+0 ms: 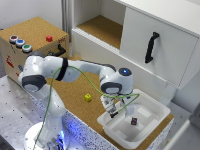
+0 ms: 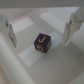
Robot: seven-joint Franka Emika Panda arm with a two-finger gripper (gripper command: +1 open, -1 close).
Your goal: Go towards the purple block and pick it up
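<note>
The purple block [image 1: 134,121] is a tiny dark cube lying inside the white tray [image 1: 150,107] at the exterior view's right. In the wrist view the purple block [image 2: 41,43] shows yellow marks on its faces and sits on the tray floor below my two white fingers [image 2: 8,30]. My gripper [image 1: 114,109] is open and empty, above the tray's near-left part, a little to the left of the block in the exterior view. The block lies well below the open fingers and nothing touches it.
A small yellow cube [image 1: 87,97] lies on the cork tabletop left of the tray. A cork box with coloured buttons [image 1: 31,44] stands at the back left. A white cabinet with a black handle [image 1: 151,47] rises behind the tray.
</note>
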